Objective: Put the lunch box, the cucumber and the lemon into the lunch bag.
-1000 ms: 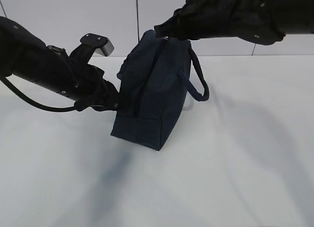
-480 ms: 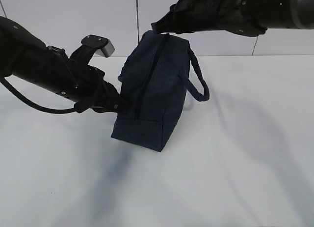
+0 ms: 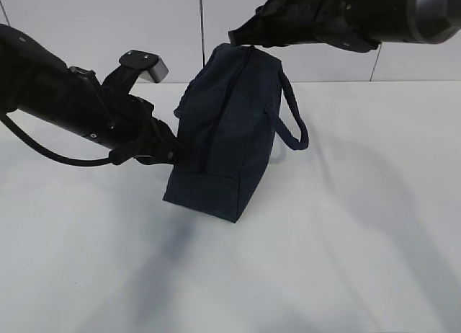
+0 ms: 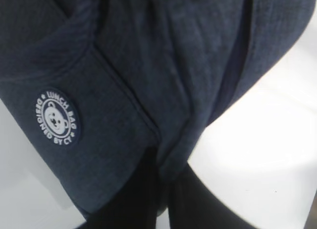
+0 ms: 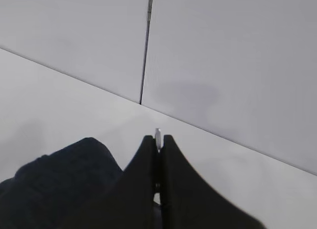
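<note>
You had the soft, floppy lunch bag (image 3: 227, 131) pinched by the closed left gripper (image 4: 163, 182) at its side and by the closed right gripper (image 5: 158, 142) on the zipper pull (image 5: 158, 135).

A plain white worktop (image 3: 346, 246) fills the lower part of the exterior view, with soft grey shadows lying across it at 7 and 4 o'clock. Behind it, at 12 o'clock, stands a pale wall (image 3: 101, 23) of panels split by thin dark vertical seams (image 3: 200, 19).
</note>
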Robot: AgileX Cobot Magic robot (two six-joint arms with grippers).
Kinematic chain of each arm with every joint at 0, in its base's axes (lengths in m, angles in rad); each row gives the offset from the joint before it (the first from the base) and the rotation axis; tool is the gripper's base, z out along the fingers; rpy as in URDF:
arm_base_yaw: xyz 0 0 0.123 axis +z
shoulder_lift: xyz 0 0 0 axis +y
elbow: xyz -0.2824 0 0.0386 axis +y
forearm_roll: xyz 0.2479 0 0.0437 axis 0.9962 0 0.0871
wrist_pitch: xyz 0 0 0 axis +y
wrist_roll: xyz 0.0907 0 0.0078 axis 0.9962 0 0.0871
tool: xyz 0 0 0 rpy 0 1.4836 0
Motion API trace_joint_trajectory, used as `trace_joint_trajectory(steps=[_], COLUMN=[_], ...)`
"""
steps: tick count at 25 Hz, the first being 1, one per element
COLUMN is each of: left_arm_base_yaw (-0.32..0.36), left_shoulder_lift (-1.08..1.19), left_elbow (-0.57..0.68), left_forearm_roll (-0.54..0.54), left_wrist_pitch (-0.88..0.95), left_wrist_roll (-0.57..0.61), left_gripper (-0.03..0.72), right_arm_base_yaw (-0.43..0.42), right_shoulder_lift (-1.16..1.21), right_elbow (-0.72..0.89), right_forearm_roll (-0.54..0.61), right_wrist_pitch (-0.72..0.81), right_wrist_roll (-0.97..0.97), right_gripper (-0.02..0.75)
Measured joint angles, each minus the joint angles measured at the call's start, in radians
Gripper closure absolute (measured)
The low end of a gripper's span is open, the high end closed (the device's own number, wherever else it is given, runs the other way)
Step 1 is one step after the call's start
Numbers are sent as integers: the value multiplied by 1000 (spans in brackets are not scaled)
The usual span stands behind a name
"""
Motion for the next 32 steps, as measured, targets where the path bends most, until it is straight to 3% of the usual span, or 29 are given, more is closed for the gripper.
trace_joint_trajectory(steps=[16, 22, 25, 29, 32], left_arm_base_yaw=[-51, -51, -51, -51, -51], left_shoulder_lift=[0, -10, -38, -112, -157], left_elbow=[0, 0, 1, 4, -13], left_forearm_roll=[-9, -9, 0, 1, 1], left_wrist_pitch=[35, 30, 16, 3, -4], left_wrist_roll=[-22, -59, -78, -85, -102], left_gripper=[690, 683, 618, 428, 358], right_arm_base_yaw=[-49, -47, -37, -31, -31], right_shoulder_lift=[78, 79, 79, 79, 79], right_elbow=[-68, -70, -70, -71, -71], right_forearm_roll=[11, 71, 91, 104, 104], right_wrist_pitch=[0, 6, 13, 17, 18], right_wrist_roll=[62, 68, 68, 72, 80], right_gripper=[738, 738, 738, 738, 738])
